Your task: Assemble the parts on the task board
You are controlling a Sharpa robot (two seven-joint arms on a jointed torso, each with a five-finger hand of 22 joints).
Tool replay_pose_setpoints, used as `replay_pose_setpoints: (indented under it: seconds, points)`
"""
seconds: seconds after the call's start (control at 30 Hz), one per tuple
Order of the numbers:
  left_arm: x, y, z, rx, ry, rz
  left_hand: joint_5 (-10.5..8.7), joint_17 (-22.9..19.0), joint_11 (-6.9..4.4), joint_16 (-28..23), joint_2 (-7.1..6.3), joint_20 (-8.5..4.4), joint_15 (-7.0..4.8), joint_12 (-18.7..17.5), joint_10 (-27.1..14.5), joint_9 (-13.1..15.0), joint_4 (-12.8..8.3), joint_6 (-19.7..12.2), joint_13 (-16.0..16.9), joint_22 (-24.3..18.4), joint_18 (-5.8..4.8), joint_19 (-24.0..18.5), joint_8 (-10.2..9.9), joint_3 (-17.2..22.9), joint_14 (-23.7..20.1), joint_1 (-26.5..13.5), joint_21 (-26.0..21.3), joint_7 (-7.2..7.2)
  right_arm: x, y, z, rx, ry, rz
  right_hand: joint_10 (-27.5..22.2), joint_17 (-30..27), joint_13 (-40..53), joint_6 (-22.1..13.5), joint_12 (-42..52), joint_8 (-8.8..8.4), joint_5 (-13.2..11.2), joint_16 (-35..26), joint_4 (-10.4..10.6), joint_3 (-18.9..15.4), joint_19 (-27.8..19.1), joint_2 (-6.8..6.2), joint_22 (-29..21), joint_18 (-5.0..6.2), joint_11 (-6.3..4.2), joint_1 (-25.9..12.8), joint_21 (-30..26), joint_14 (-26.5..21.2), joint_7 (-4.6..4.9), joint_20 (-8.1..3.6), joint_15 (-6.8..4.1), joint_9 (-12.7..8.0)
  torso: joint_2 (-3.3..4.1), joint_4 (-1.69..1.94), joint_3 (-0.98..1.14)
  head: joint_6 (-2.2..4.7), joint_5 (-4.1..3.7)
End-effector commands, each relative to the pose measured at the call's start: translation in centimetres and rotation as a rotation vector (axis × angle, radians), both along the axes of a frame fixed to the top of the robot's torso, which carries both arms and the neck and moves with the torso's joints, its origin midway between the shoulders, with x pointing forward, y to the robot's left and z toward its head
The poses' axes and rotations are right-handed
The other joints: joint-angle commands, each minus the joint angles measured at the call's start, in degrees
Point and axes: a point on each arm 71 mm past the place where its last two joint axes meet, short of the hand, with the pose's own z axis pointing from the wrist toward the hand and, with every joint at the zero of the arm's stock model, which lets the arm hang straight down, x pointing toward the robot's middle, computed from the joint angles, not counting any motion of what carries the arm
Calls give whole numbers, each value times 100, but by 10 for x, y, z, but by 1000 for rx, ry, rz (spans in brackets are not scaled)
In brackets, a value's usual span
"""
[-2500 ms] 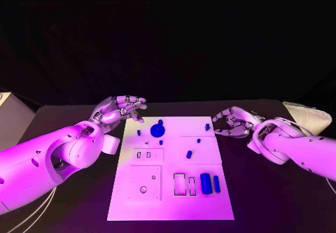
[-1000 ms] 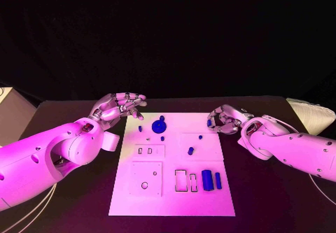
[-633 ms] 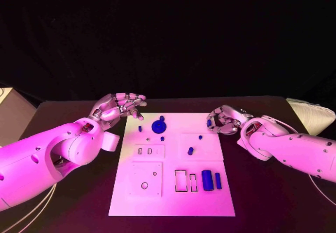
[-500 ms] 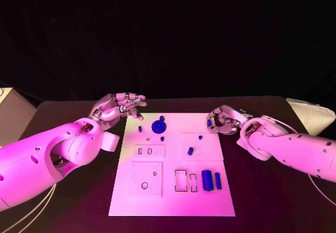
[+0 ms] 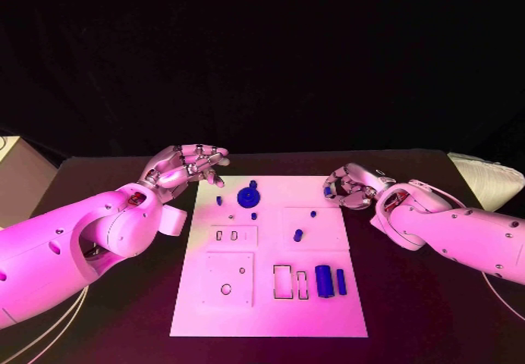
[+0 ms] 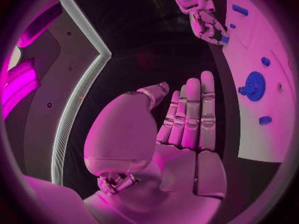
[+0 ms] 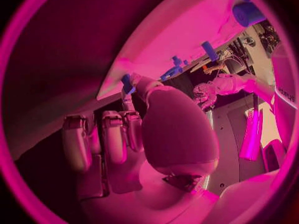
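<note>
On the black worktop (image 5: 416, 303) in the head view, the task board (image 5: 270, 303) lies between the arms; the right hand (image 5: 352, 187) curls at its far right edge over a small blue peg (image 5: 326, 192), grasp unresolved, and should probably close squarely on it, clear of the blue gear (image 5: 248, 198) and the two blue bars (image 5: 329, 281). Left wrist view: the left hand (image 6: 187, 129) hovers flat, fingers extended together, grasping nothing, beside the board's edge. Right wrist view: a fingertip (image 7: 127, 83) touches the peg; whether it is pinched cannot be told.

board middle (image 5: 312, 231) open | right hand (image 5: 348, 186) crowds far-right peg (image 5: 326, 192)
</note>
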Motion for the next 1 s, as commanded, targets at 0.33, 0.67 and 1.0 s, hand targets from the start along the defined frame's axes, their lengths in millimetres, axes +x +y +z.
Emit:
replay_pose_setpoints:
  seconds: [0.33, 0.67, 1.0]
  points:
    - [0, 0, 0, -2, -5, -15, 10, -6, -8, -19, 6, 0, 11, 24, -38, 7, 1, -47, 8, 9, 69, -51, 20, 43, -32, -54, 27, 77, -5, 5, 6, 29, -50, -8, 273, 1509, 1191, 59, 18, 233, -92, 23, -69, 127, 601, 95, 1506, -38, -53, -65, 23, 607, -82, -66, -66, 176, -21, -20, -6, 15, 12]
    - [4, 1, -3, 3, 5, -1, 10, -9, -5, -19, 4, 2, 13, 36, -48, 9, 1, -53, 12, 17, 69, -64, 24, 49, -34, -62, 40, 80, -19, 33, 31, 86, -52, -34, 260, 1509, 1173, 23, -5, 325, -187, 23, -56, 140, 601, 32, 1506, -38, -71, -205, 23, 607, -100, -79, -79, 217, -134, -99, -26, 6, 84]
    - [8, -4, -11, 23, 28, 1, 11, -12, -73, 18, 11, -16, -31, 290, 182, 32, -19, -14, 123, 57, 81, -79, 73, 54, 12, -76, 115, 36, -39, 98, 35, 113, -20, 18, 261, 1493, 1173, 6, -8, 357, -220, 16, -39, 142, 601, 9, 1506, -38, -74, -270, 23, 603, -104, -84, -83, 229, -256, -98, -64, -101, 234]
